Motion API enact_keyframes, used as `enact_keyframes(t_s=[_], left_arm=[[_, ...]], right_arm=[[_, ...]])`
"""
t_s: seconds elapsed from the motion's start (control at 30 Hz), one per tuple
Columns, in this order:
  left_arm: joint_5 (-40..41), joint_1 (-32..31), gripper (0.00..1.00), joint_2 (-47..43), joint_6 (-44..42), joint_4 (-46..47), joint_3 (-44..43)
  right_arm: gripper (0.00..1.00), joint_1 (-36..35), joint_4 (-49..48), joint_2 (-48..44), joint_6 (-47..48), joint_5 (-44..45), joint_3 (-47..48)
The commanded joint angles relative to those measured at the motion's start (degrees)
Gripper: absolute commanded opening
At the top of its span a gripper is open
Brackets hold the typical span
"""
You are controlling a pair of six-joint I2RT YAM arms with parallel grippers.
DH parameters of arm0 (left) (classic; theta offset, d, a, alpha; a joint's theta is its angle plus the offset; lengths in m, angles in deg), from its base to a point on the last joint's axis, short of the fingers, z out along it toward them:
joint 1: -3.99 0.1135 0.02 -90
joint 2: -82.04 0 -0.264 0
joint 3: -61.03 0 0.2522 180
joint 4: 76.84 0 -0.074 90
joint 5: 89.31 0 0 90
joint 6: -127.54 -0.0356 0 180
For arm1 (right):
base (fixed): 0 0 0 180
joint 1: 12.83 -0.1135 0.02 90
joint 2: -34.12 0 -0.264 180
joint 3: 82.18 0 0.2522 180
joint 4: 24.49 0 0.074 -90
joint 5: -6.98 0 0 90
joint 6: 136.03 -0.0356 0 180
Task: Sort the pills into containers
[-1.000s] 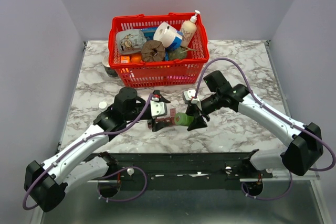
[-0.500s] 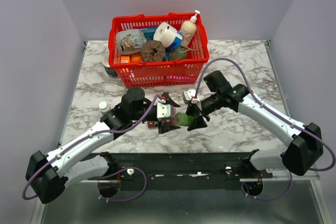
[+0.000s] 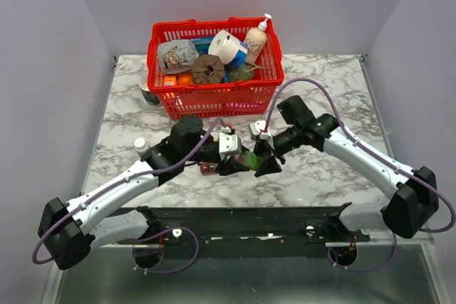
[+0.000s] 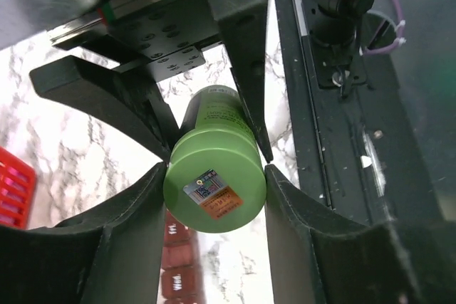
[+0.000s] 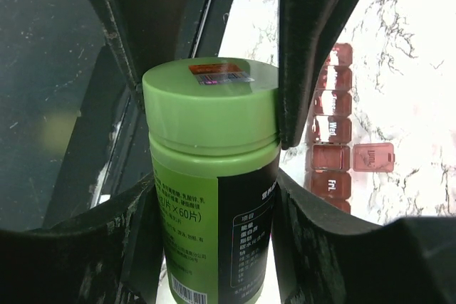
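A small green bottle [image 3: 247, 160] hangs on its side well above the marble table, between both grippers. My right gripper [image 5: 214, 201] is shut on its labelled body [image 5: 206, 211]. My left gripper [image 4: 216, 176] is shut on its green cap [image 4: 214, 190], one finger on each side. Under the bottle lies the dark red strip of containers [image 5: 331, 126], with day names on its lids and one lid [image 5: 372, 156] flipped open. The strip also shows in the left wrist view [image 4: 178, 275] and from above [image 3: 208, 169]. No pills are in view.
A red mesh basket [image 3: 214, 97] full of household items stands at the back of the table. A dark jar [image 3: 147, 94] sits at its left. A small white object [image 3: 140, 143] lies left of my left arm. A black rail [image 3: 263, 218] runs along the near edge.
My left gripper has moved right to the bottle's cap and closed on it. The right gripper and the bottle have stayed where they were.
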Motion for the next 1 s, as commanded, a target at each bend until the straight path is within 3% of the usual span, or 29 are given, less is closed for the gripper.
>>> enact_keyframes(t_s=[0.0, 0.1, 0.13, 0.2, 0.23, 0.37, 0.57, 0.97], left_arm=[[2.53, 0.2, 0.0, 1.4, 17.26, 2.46, -3.98], [9.96, 0.64, 0.0, 3.59, 34.15, 2.83, -6.87], [10.96, 0.91, 0.0, 5.86, 42.91, -1.8, -8.45], [11.14, 1.95, 0.0, 8.77, 49.47, -7.62, -13.63], [9.58, 2.14, 0.0, 10.61, 57.16, -9.12, -14.08], [13.06, 2.23, 0.0, 9.23, 77.38, -2.1, -9.7], [25.27, 2.23, 0.0, 8.17, 78.15, -14.76, -15.14], [28.37, 4.42, 0.0, 8.87, 76.05, -21.79, -16.55]], right_arm=[[0.04, -0.43, -4.55, -0.83, -2.24, 2.27, -1.21], [0.04, -0.43, -8.16, -1.63, -5.31, 7.63, -2.01], [0.04, -0.43, -8.96, -1.71, -6.8, 10.43, -2.27], [0.04, -0.43, -11.41, -2.33, -8.39, 13.34, -2.54], [0.04, -0.43, -12.12, -2.42, -9.7, 15.97, -2.8], [0.04, -0.43, -14.85, -2.24, -12.26, 20.73, -2.71], [0.04, -0.43, -15.82, -2.07, -13.84, 20.83, -2.71], [0.04, 0.98, -15.3, -2.59, -14.55, 15.82, -2.63]])
